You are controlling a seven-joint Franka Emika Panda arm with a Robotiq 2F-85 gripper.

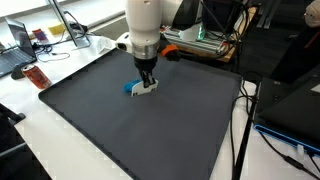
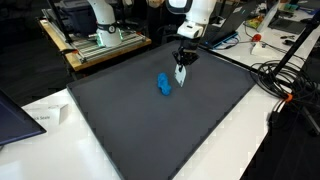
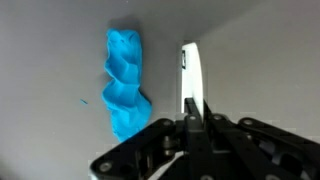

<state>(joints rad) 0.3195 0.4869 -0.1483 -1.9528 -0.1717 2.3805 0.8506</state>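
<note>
Jaws clamped on slim white piece (image 3: 190, 75), crinkled blue object (image 3: 124, 80) just beside, dark mat (image 3: 250, 60) beneath

Blue dough (image 3: 125, 80) beside claw's (image 3: 191, 112) white strip (image 3: 190, 70)

No txt legible anywhere. White piece (image 3: 191, 75) in wrist view is showing small dark marks near its top edge, too blurred to read. Paper sheet (image 2: 42, 120) in an exterior view is carrying faint print, too small to read.
</note>
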